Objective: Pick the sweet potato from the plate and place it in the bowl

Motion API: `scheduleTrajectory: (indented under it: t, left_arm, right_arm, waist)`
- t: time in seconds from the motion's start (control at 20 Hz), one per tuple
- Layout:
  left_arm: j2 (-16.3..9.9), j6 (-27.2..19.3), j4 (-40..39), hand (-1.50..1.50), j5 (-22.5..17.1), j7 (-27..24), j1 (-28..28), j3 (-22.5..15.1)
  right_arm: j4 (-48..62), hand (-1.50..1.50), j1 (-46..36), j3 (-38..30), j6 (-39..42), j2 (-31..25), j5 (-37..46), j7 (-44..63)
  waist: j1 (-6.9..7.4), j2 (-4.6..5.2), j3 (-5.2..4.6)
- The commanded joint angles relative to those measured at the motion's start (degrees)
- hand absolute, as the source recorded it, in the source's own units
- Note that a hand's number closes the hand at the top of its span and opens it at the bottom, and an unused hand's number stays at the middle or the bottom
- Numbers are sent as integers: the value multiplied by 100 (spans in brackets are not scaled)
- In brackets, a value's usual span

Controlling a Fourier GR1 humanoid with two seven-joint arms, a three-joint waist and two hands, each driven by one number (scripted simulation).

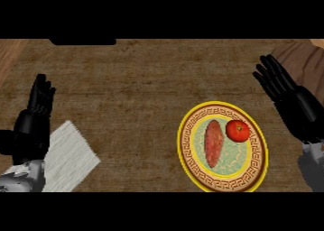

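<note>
The sweet potato [214, 143] lies beside a tomato [238, 131] on the patterned plate [191, 155], while the left hand [32, 122] and right hand [291, 101] hold nothing, fingers straight.

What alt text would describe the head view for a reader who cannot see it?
A sweet potato and a red tomato lie side by side on a yellow-rimmed plate on a brown counter. The right hand and left hand are open, holding nothing.
</note>
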State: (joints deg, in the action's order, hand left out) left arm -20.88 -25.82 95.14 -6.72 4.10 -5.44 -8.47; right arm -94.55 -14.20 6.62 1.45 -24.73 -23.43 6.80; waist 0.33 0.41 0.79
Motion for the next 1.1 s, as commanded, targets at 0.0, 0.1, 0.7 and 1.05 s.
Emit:
scheduleTrajectory:
  t: [0.0,0.1,0.7,1.05]
  left_arm:
    - [89,137,-270,0,111,-9,-154,155]
    - [-453,526,-46,0,-197,101,116,401]
    - [-653,941,-448,0,-484,160,268,625]
    - [-490,1231,-614,0,-385,107,-1,568]
  right_arm:
    - [-208,150,100,-98,-27,120,332,-137]
    - [-808,150,-50,-273,-206,-274,566,-250]
    - [-2166,-150,2607,918,-2460,-718,4388,1052]
    - [-3559,-150,3471,1300,-2546,-445,5976,2718]
  waist:
    - [-45,-42,-79]
    - [-63,-74,-84]
    - [-432,-141,-106]
    - [-99,-51,-87]
